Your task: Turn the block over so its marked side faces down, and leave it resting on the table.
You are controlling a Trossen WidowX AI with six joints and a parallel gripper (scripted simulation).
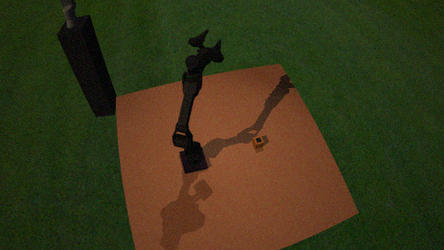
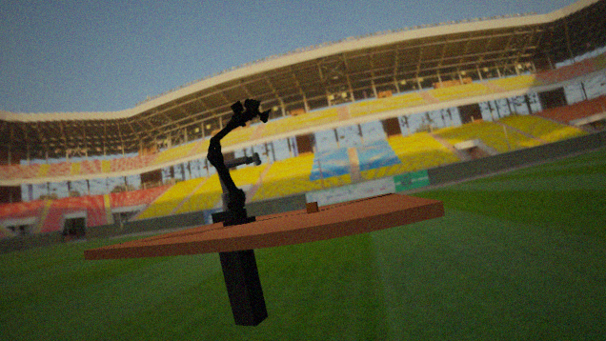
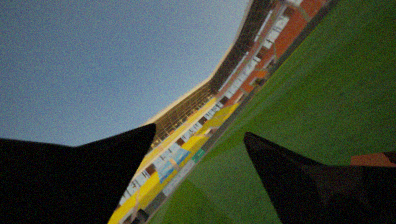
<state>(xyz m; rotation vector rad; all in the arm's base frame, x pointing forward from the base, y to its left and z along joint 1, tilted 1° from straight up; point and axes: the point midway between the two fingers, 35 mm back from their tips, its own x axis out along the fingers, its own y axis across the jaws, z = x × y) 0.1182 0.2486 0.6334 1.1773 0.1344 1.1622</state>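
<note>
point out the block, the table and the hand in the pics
block [image 1: 258,141] [image 2: 312,208]: top view, its marked upper face; exterior view, its side
table [image 1: 279,195] [image 2: 343,229]: top view, bare top; exterior view, front edge
hand [image 1: 213,37] [image 3: 201,132]: top and wrist views, midway between its fingertips

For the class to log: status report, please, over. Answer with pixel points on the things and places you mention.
Gripper [image 1: 213,36] [image 2: 252,109] [image 3: 201,132] open, nothing held, high above table. Block [image 1: 258,140] [image 2: 312,207] on table [image 1: 297,195] [image 2: 333,229] [image 3: 372,160], marked side up. Nothing seen on the block.
</note>
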